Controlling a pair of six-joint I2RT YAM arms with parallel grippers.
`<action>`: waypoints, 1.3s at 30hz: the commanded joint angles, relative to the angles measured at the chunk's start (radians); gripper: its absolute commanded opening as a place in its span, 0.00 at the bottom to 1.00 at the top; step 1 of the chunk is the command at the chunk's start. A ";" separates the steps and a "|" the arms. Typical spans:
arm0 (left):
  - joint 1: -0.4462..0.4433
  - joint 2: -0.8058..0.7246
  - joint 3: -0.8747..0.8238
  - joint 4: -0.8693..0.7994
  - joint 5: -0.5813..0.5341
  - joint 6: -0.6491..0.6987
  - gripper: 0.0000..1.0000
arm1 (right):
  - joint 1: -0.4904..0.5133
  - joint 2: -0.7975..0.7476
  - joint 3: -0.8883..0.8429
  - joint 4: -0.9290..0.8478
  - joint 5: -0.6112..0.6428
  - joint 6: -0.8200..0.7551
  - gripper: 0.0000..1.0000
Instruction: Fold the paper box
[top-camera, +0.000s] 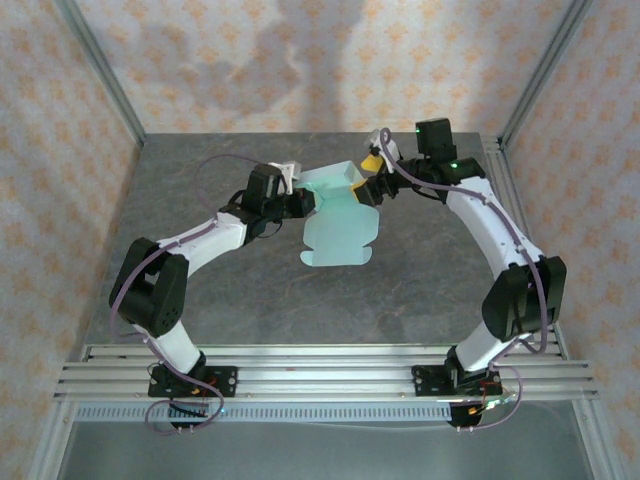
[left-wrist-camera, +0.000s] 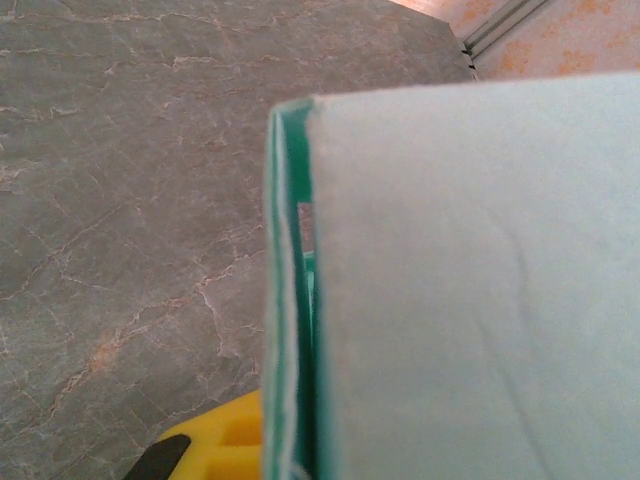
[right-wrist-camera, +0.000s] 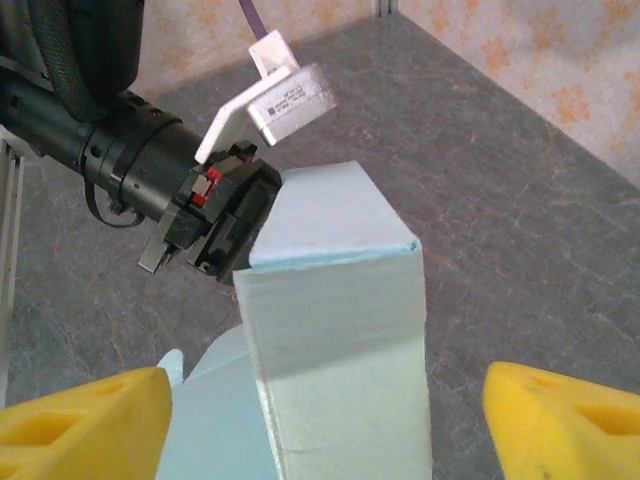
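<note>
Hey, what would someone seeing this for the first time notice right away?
The pale mint box, half folded, sits mid-table where the two arms meet. The left tool is shut on one edge of its raised part. The right tool is open, with its yellow fingers apart on either side of that part.

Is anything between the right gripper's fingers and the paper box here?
Nothing visible. The right gripper stands open, its yellow fingers flanking the raised folded part of the paper box with bare gaps both sides. The left gripper pinches the far edge, outside those gaps.
</note>
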 joint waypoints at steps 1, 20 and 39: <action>0.008 -0.011 0.038 0.023 0.025 0.022 0.00 | 0.027 0.007 0.034 -0.007 0.035 -0.016 0.78; 0.007 -0.006 0.033 0.030 0.036 0.012 0.00 | 0.071 -0.005 0.015 0.056 0.204 0.013 0.41; 0.018 -0.001 0.058 -0.076 -0.046 -0.005 0.00 | 0.050 -0.064 -0.076 0.163 0.257 0.111 0.96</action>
